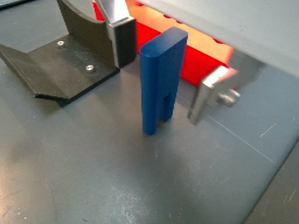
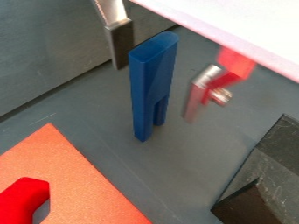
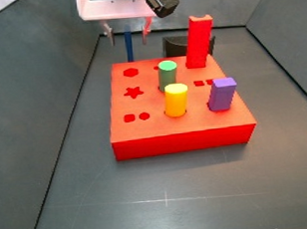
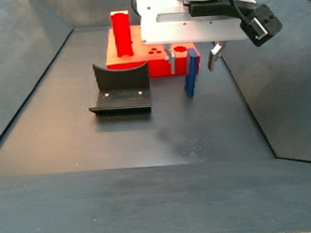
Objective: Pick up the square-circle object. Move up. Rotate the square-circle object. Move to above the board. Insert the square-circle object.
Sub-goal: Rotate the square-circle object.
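From here I see the gripper [image 1: 163, 66] low over the grey floor behind the board, its two flat silver fingers spread wide with the slim dark blue square-circle object [image 1: 162, 80] standing upright between them. In both wrist views the piece [image 2: 152, 86] has a gap on each side: one dark-padded finger [image 1: 121, 39] is beside one flat face, the other finger [image 1: 211, 92] off the opposite face, neither pad touching it. So the jaws are open and hold nothing.

The blue piece rests on its forked end on the floor, two thin prongs down.

In a side view the gripper [image 4: 197, 52] sits just past the large flat red square board [image 4: 156, 55], with the blue bar [image 4: 191, 72] beneath it. The dark L-shaped fixture [image 4: 119, 88] stands to one side of the jaws, near but apart.

In a side view the board [image 3: 176, 110] carries a tall red block [image 3: 199, 40], a green cylinder [image 3: 169, 71], a yellow cylinder [image 3: 176, 100] and a purple peg [image 3: 223, 94], all on the near side of the jaws [image 3: 127, 29].
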Tool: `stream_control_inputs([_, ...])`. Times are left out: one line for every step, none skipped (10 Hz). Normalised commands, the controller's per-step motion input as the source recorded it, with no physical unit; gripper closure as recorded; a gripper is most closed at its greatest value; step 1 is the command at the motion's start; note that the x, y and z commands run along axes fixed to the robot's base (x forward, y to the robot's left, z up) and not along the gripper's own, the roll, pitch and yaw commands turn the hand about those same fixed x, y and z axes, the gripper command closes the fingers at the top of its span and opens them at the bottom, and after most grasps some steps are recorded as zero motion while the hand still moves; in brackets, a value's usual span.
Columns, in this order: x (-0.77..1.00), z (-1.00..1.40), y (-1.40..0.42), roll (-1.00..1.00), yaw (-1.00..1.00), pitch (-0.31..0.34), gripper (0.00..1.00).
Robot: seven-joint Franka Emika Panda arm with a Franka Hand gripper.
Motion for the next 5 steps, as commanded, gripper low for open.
stream_control_inputs([0.0,1.0,0.0,-0.01,-0.04,-0.007,0.0])
stream_control_inputs([-0.02,1.0,0.0,-0.01,-0.04,0.012,0.0])
stream_control_inputs([-0.03,1.0,0.0,-0.01,-0.04,0.03,0.0])
stream_control_inputs([-0.03,0.9,0.0,-0.01,-0.04,0.04,0.0])
stream_control_inputs([-0.02,0.74,0.0,-0.01,-0.04,0.05,0.0])
